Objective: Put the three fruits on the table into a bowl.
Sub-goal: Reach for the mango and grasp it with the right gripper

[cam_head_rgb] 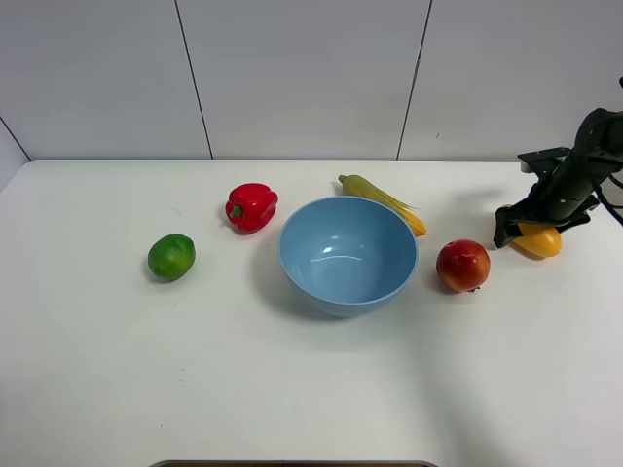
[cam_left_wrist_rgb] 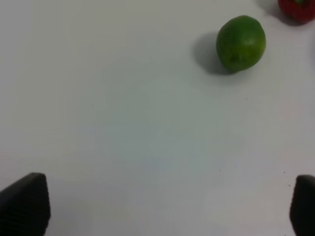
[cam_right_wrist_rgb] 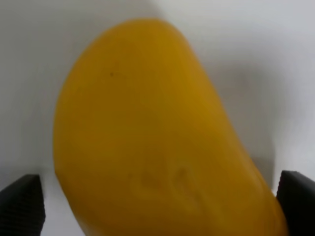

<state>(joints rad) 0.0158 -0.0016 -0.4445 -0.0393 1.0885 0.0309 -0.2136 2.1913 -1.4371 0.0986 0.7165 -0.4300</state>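
While the yellow mango (cam_right_wrist_rgb: 157,137) lies on the white surface (cam_head_rgb: 292,389) to the right of the blue bowl (cam_head_rgb: 348,304), the right hand (cam_head_rgb: 533,226) straddles it, fingers spread, not yet pinching. It looks smooth, firm and probably slippery, so a grip across its narrow middle seems safest. The left hand (cam_left_wrist_rgb: 157,209) is spread, holding nothing.

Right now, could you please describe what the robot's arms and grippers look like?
The right arm is matte black and blocky, with thin black cables hanging beside it. The right gripper and left gripper end in dark, faintly ribbed fingertips. No markings show; the left arm is out of view.
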